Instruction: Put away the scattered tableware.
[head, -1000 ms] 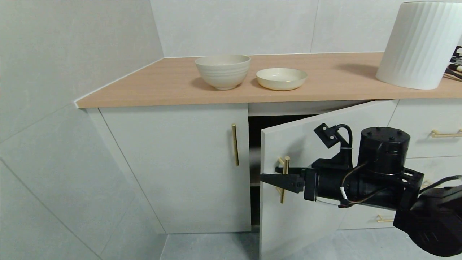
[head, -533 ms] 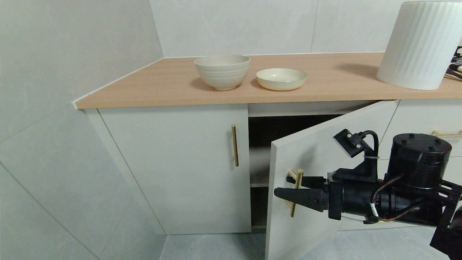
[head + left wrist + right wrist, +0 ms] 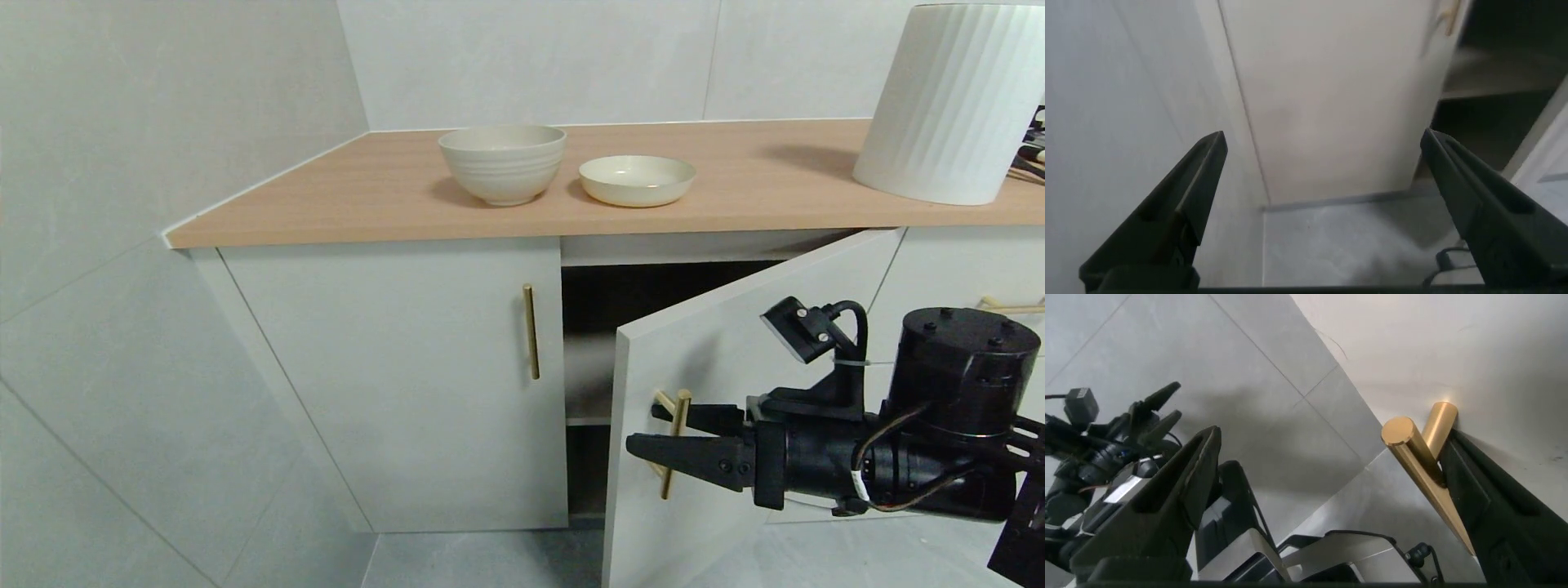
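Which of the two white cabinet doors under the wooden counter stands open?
The right-hand door, swung outward, with the right gripper at its gold bar handle; the left-hand door sits flush shut.

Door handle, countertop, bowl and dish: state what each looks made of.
Door handle: likely brushed brass-toned metal, judging by its gold sheen. Countertop: wood or wood-look laminate, matte, with faint grain. Bowl: probably glazed ceramic, cream, ribbed outside. Dish: similar cream ceramic, glossier inside.
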You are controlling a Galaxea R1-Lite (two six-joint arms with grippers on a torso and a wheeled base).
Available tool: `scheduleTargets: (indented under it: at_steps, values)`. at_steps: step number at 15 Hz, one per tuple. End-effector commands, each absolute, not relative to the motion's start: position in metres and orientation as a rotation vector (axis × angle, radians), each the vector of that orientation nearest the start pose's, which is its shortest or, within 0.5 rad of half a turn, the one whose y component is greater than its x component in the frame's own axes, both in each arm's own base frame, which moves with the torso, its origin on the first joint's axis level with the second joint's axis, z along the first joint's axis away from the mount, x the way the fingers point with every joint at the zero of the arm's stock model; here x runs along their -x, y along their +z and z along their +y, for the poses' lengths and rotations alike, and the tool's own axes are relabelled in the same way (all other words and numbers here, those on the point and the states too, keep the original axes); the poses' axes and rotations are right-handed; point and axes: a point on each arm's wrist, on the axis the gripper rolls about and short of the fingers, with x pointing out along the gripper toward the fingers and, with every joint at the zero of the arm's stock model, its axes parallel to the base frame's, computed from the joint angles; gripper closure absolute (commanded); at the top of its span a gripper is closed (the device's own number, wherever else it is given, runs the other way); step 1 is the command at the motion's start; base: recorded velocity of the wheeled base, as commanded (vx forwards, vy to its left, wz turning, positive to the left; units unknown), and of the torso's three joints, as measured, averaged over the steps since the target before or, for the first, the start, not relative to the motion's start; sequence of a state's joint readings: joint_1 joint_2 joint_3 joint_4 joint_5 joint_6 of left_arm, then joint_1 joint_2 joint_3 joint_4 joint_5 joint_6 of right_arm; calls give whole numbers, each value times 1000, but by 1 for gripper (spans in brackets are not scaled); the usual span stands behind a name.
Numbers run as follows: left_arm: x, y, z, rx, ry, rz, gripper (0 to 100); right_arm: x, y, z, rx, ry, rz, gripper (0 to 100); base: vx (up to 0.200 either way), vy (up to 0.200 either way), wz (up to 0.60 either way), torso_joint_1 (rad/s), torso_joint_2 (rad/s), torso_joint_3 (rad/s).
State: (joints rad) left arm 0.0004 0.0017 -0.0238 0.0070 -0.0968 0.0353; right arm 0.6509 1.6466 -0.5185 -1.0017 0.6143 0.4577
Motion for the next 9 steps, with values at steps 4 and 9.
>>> scheduleTargets:
  at_steps: [4,9]
  values:
    - [24,154,-6,47,-297,49,0,-200,163,169,-392,1211,420,0,0,0,0,0,0,0]
    - [-65,244,-13,115,-532,249,0,-201,163,169,-391,1212,419,0,0,0,0,0,0,0]
